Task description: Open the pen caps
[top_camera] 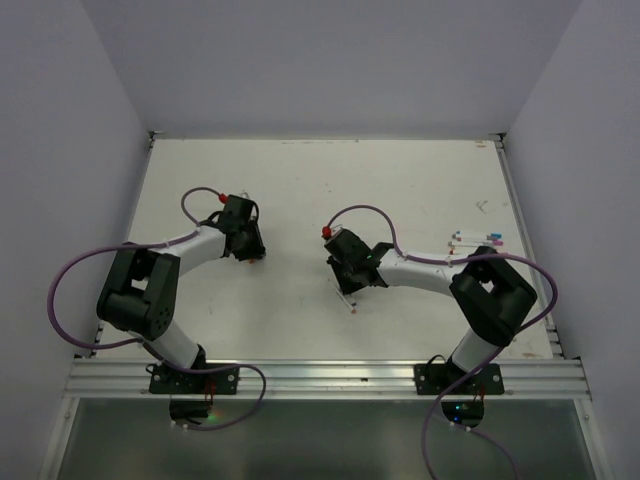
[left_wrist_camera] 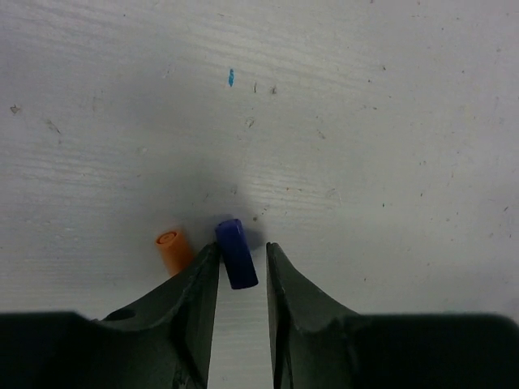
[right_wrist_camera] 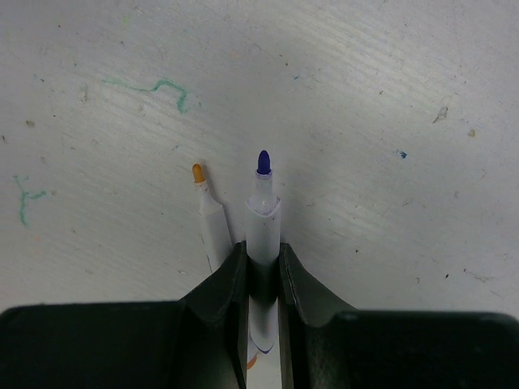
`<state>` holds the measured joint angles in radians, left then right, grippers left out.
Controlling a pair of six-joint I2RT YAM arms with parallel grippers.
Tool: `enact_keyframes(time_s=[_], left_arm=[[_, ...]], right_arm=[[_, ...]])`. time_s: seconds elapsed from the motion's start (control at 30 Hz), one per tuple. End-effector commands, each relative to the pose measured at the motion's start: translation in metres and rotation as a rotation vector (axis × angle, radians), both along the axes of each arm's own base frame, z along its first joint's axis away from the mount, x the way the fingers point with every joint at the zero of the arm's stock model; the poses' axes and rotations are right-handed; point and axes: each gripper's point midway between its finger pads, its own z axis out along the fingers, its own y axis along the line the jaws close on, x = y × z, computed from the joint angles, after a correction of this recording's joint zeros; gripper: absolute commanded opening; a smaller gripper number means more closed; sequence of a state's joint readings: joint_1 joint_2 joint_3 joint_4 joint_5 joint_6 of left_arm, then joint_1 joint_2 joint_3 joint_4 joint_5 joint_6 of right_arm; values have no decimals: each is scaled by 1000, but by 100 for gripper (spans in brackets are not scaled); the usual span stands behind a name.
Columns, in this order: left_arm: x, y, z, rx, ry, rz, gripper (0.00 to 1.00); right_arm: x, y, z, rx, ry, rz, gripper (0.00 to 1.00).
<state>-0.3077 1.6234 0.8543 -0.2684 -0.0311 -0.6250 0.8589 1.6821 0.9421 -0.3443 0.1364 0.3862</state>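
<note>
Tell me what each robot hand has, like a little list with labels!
left gripper: open, one finger on each side of the blue cap
blue cap: off its pen, between the fingers
orange cap: on the table, just outside the left gripper
right gripper: shut on the blue-tipped pen
blue-tipped pen: uncapped, tip pointing away from the gripper
orange-tipped pen: uncapped, lying on the table beside the held pen

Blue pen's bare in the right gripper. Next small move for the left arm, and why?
Probably lift the left gripper straight up, clear of the blue cap. Its jaws stand apart with a gap beside the cap, so it looks released, next to the orange cap. The blue-tipped pen in the right gripper shows a bare tip, so this cap is done.
</note>
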Motion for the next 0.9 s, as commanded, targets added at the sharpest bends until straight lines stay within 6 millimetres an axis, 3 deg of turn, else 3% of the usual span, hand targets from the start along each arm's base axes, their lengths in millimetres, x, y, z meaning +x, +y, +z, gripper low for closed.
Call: enact_keyframes(time_s=[0.0,0.27,0.37,0.57,0.7,0.87], left_arm=[[-3,13,-5,48,10,33,34],[-2,13,2,46,-7,35,37],[2,8,15,21,-34,25,37],[14,-4,62,-40,-124,-1,37],[27,-10,109,-79,-216,-16,38],[31,-19,147,-124,-286,-44,38]], right_arm=[[-14,8,-13,29,52,10,0],[-17,8,-14,31,51,15,0],[-18,8,-15,36,53,12,0],[-24,5,-16,29,61,13,0],[-28,4,-16,30,68,14,0],[-37,-4,-15,19,74,1,7]])
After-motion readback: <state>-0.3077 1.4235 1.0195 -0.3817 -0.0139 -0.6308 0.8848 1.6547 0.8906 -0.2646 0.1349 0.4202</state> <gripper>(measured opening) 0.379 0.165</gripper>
